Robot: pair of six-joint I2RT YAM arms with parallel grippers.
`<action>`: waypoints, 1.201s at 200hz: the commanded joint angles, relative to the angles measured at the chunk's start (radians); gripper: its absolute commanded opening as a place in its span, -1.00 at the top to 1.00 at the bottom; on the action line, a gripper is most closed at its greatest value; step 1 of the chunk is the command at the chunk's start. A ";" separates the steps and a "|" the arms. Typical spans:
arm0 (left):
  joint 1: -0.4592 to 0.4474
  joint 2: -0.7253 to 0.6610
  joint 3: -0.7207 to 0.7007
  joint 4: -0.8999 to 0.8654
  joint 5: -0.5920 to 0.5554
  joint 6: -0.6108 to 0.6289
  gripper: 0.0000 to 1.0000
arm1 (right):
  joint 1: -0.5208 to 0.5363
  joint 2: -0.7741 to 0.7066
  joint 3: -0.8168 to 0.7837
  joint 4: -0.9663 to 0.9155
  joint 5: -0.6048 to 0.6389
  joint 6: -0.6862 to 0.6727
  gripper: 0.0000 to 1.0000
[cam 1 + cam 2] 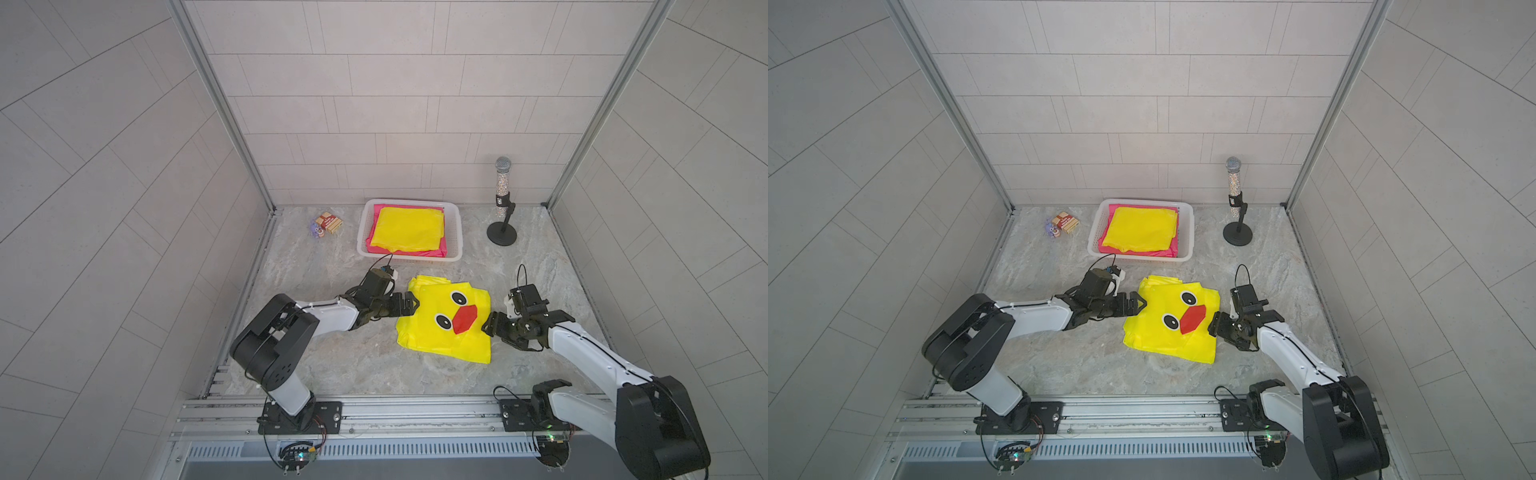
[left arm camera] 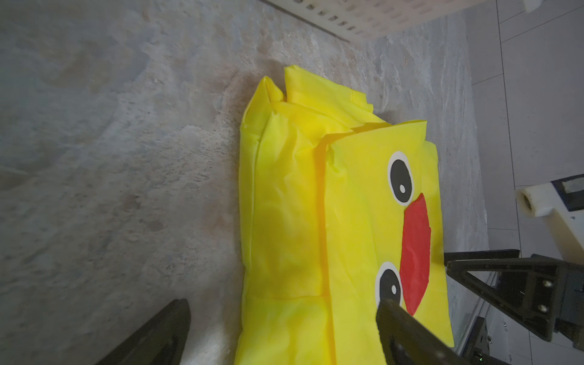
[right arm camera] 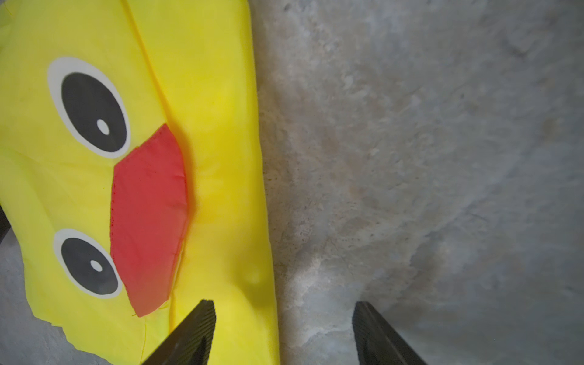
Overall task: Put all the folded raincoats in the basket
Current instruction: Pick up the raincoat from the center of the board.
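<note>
Folded raincoat point(image 1: 428, 332) lies flat on table point(image 1: 332, 353), just before basket point(image 1: 415, 259), not in it. Basket already holds yellow and pink folded pieces point(image 1: 405, 230). Left gripper point(image 1: 411, 305) and right gripper point(image 1: 487, 326) flank its edges, jaws apart, grasping nothing. Pickup and transfer remain.

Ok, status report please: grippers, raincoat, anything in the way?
Left gripper and right gripper open, astride opposite raincoat edges. Raincoat folded on table, not lifted. Basket already holds yellow fabric on pink fabric.

Marbled tabletop point(image 1: 332, 365) bears basket point(image 1: 411, 258), duck raincoat point(image 1: 440, 332), microphone stand point(image 1: 502, 237) and small boxes point(image 1: 330, 222).
</note>
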 commanded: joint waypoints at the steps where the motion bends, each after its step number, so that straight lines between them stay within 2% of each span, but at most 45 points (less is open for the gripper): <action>1: -0.013 0.032 0.013 -0.015 0.006 0.019 -1.00 | -0.003 0.002 -0.012 0.045 -0.011 0.001 -0.47; 117: -0.048 0.064 0.046 -0.122 -0.032 0.086 -0.95 | 0.014 0.067 -0.068 0.194 -0.073 0.058 -0.45; 190: -0.075 0.115 0.071 -0.126 -0.032 0.067 -0.81 | 0.066 0.076 -0.085 0.230 -0.029 0.097 -0.42; 240: -0.081 0.115 0.065 -0.123 -0.041 0.055 -0.65 | 0.142 0.095 -0.068 0.240 0.040 0.129 -0.24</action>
